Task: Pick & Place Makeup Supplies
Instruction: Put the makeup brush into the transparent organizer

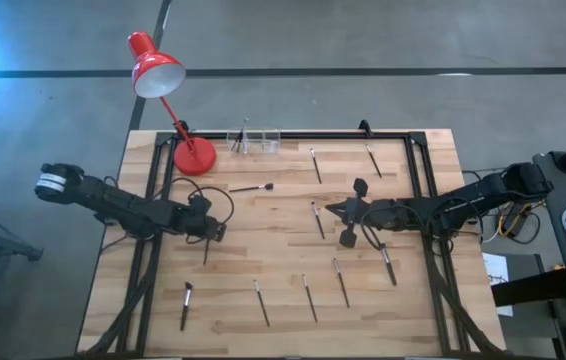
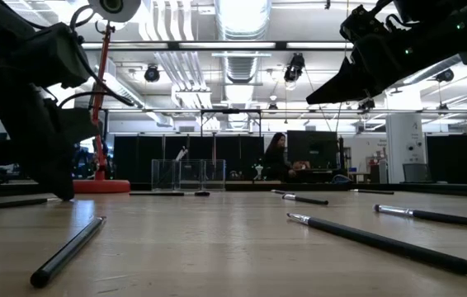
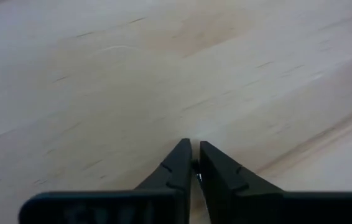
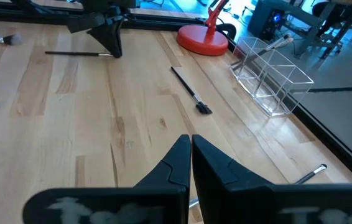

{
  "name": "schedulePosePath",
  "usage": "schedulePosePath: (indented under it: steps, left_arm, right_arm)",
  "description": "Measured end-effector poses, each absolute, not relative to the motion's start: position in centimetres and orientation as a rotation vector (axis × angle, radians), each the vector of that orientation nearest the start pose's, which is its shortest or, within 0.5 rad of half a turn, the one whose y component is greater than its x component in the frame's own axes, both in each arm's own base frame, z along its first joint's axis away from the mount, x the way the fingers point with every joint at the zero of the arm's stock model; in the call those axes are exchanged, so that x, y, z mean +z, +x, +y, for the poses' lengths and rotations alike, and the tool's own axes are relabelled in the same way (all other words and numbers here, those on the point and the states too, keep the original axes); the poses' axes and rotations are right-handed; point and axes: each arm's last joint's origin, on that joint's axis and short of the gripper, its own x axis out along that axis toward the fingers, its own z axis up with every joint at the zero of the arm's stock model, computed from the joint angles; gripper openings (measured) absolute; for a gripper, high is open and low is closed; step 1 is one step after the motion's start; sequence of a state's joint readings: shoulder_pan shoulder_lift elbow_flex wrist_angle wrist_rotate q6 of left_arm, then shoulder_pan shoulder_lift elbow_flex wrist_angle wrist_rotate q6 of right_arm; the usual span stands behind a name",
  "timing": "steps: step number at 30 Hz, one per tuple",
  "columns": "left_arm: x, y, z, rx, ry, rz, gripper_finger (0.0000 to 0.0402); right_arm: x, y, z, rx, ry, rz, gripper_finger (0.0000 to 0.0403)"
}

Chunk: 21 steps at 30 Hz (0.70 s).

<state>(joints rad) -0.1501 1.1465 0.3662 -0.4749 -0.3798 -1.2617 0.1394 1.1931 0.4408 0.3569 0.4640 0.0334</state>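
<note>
- Left gripper (image 1: 215, 231) is down low on the worktop (image 1: 283, 310), left of centre, its tip right at the top end of a dark brush (image 1: 206, 250).
- Left wrist view: jaws nearly together, only a thin slit between them, with a tiny pale glint in the slit. Can't tell whether anything is actually clamped; only bare wood is in front of them.
- Low view: left gripper (image 2: 56, 191) touches or almost touches the wood, and a dark brush handle (image 2: 68, 251) lies on the planks just in front of the camera.
- Right gripper (image 1: 335, 210) hangs above the worktop middle, right of centre, jaws pressed together, nothing held; it sits high in the low view (image 2: 320, 96).
- Makeup brushes are scattered flat over the worktop: one (image 1: 251, 187) near the lamp base, two at the far edge (image 1: 315, 165) (image 1: 373, 159), one (image 1: 317, 219) just left of the right gripper, one (image 1: 387, 263) below the right arm.
- Front row of four: (image 1: 186, 304), (image 1: 261, 302), (image 1: 308, 297), (image 1: 341, 281).
- Clear organizer box (image 1: 254, 140) stands at the far edge beside the lamp, with a brush or two standing in it; right wrist view shows one leaning in the box (image 4: 269, 71).
- Red desk lamp (image 1: 157, 70) has its round base (image 1: 194, 155) on the far left corner.
- A seated person (image 2: 276, 157) is in the room behind.
</note>
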Motion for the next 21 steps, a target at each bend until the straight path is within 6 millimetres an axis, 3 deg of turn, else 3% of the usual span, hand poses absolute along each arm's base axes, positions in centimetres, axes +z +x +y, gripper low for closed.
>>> schedulePosePath:
  steps: [4, 11, 21]
  left_arm:
    - [12.6, 15.8, -1.3, 0.888, -0.756, 0.894, 0.0004]
    - [14.4, 17.2, -1.6, 0.816, -0.698, 0.867, 0.0000]
    - [18.0, 20.4, -3.5, 0.721, -0.448, 0.399, 0.0000]
  right_arm:
    - [18.9, 22.9, 1.9, -0.326, -0.085, 0.374, 0.0008]
    - [18.9, 22.9, 1.9, -0.326, -0.085, 0.374, 0.0008]
    - [18.9, 22.8, 1.9, -0.326, -0.088, 0.375, 0.0008]
